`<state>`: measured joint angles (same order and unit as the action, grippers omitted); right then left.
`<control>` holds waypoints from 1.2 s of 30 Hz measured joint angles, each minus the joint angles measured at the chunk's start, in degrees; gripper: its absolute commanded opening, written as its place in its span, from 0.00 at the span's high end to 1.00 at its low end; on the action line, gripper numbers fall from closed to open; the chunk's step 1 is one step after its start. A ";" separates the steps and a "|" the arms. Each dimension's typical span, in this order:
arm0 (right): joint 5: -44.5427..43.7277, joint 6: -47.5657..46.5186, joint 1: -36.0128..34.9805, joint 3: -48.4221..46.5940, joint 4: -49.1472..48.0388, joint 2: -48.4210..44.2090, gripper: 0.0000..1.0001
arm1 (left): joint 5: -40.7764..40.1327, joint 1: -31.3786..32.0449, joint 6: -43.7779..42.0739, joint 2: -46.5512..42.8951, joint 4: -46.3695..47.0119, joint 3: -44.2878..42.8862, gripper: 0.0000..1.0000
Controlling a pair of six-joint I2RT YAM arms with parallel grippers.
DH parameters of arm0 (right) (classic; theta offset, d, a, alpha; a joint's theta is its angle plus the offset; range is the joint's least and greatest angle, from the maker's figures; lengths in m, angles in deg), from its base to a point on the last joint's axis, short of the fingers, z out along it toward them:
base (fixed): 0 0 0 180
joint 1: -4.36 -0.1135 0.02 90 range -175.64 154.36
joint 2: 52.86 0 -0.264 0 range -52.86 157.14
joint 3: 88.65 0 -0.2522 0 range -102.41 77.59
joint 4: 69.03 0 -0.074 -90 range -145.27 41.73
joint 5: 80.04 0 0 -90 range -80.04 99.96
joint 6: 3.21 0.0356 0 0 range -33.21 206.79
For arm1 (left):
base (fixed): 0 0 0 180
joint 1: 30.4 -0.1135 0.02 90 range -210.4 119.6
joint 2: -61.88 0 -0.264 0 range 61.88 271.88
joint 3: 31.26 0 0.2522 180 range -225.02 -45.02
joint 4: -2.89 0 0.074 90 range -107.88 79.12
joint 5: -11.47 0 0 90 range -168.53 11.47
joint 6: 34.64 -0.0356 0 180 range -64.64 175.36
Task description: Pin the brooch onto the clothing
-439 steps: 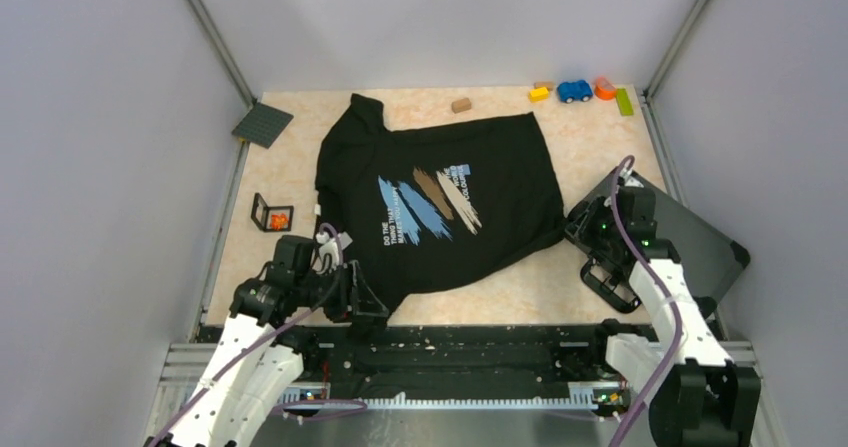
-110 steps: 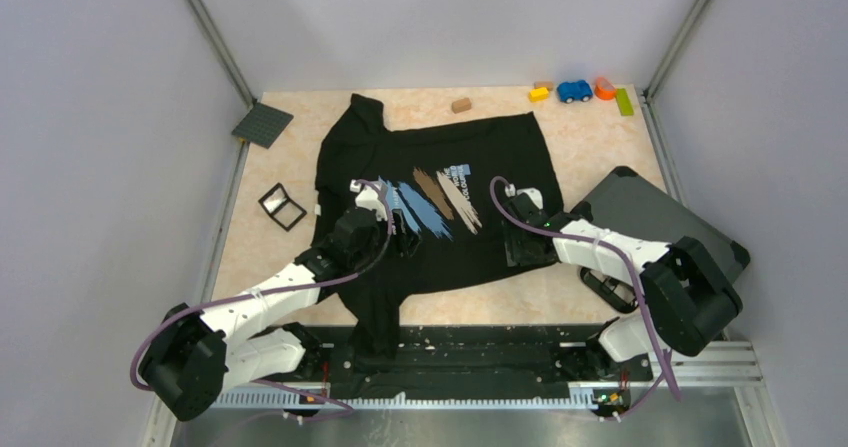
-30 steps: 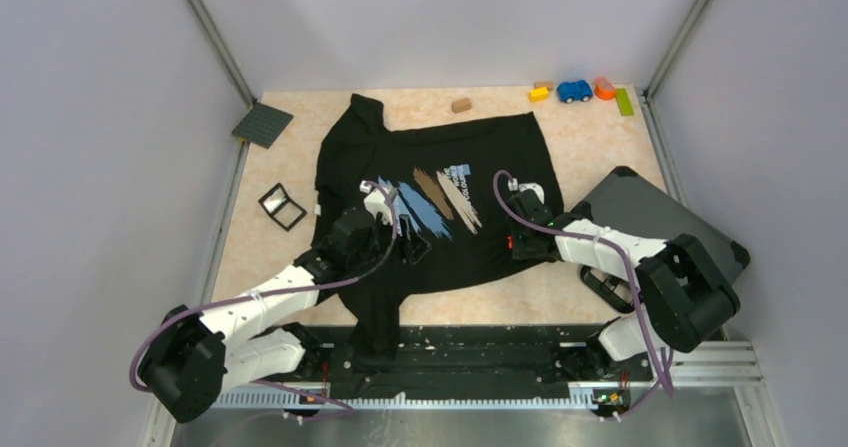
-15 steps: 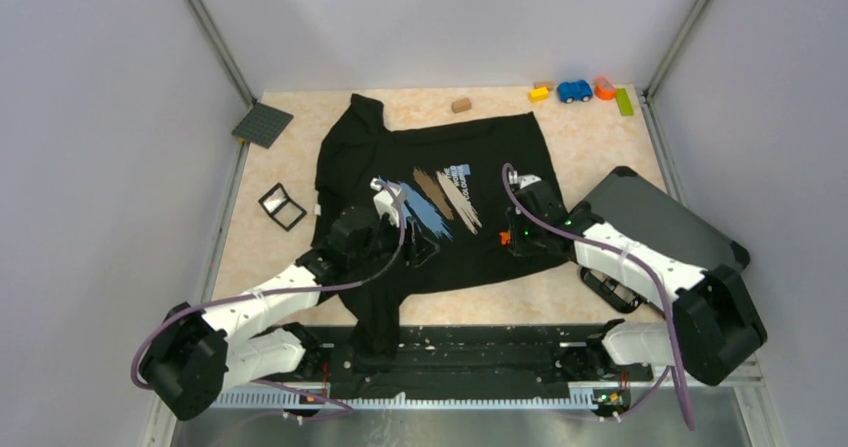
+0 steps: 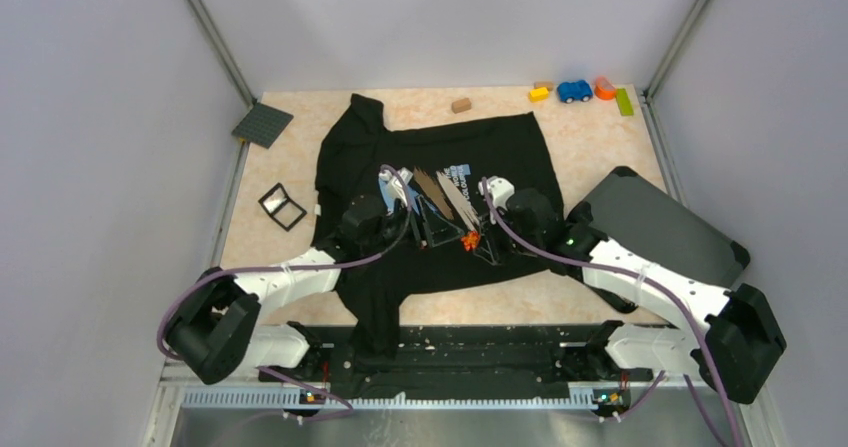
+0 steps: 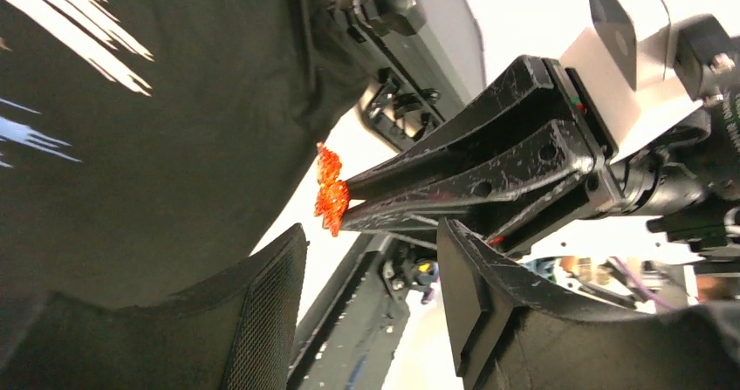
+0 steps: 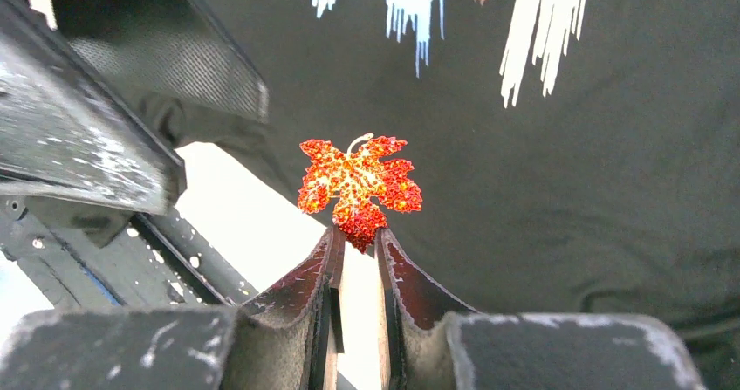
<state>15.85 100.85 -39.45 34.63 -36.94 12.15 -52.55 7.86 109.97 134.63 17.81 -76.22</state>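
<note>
While aloft, brooch (image 7: 358, 188) in right hand (image 7: 356, 240)

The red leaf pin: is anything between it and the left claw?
Nothing. In the left wrist view the brooch hangs just ahead of the open left gripper with a bare gap; only the right gripper pinches it.

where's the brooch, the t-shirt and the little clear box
brooch (image 7: 358, 189): right wrist view, middle of the leaf
t-shirt (image 5: 500, 152): top external view, plain black cloth
clear box (image 5: 283, 207): top external view, on the left
</note>
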 measured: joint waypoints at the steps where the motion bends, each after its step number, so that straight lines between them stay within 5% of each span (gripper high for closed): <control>1: 0.00 -0.15 -0.59 0.00 -0.52 0.00 1.00 | 0.61 0.00 1.79 0.63 1.60 0.26 0.42; 8: -0.20 -0.61 -2.43 0.00 -3.48 0.00 1.00 | 2.29 0.00 7.56 2.32 4.09 0.98 0.49; 33: 0.35 -1.57 -3.82 -0.02 -4.28 0.31 1.00 | 1.42 1.40 7.48 3.93 -0.90 0.66 0.73; 36: 0.55 -1.92 -4.13 0.00 -4.26 0.31 1.00 | 1.38 1.46 7.45 4.02 -0.35 0.66 0.83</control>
<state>16.39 98.93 -43.58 34.63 -41.20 12.46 -51.18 9.32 117.42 138.65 17.46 -75.57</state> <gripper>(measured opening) 0.160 0.264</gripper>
